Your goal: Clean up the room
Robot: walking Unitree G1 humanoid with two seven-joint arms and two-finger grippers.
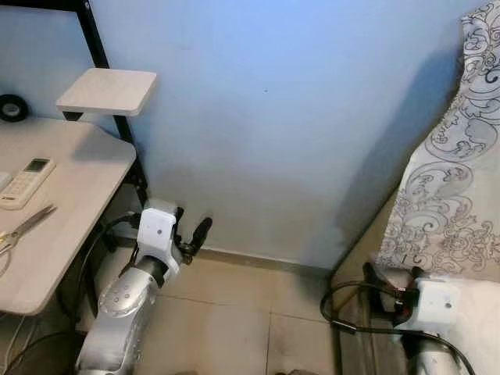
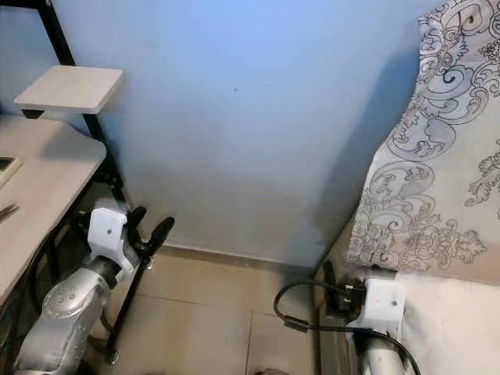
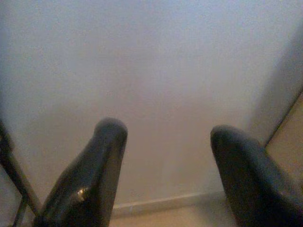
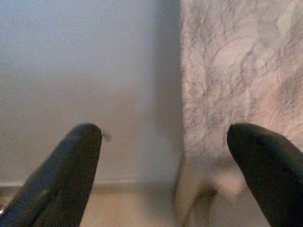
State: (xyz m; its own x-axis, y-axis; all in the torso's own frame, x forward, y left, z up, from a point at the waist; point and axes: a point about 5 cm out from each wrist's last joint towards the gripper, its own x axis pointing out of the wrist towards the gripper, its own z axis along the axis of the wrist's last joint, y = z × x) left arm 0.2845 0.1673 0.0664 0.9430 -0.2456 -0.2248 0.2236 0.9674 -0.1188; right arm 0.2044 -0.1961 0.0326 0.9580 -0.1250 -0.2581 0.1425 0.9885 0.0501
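Note:
A light wooden desk (image 1: 74,203) stands at my left. On it lie a white remote control (image 1: 25,181), a pair of scissors (image 1: 23,226) and a black roll of tape (image 1: 12,107). My left gripper (image 1: 192,226) hangs low beside the desk's corner, pointing at the blue wall; in the left wrist view its fingers (image 3: 94,175) stand apart with nothing between them. My right gripper (image 1: 388,283) is low by the bed's edge. It is open and empty in the right wrist view (image 4: 163,142).
A bed with a grey patterned cover (image 1: 453,195) fills the right side. A small white shelf (image 1: 108,90) juts from the black desk frame (image 1: 109,70). The blue wall (image 1: 281,117) is close ahead, with beige floor tiles (image 1: 234,312) between desk and bed.

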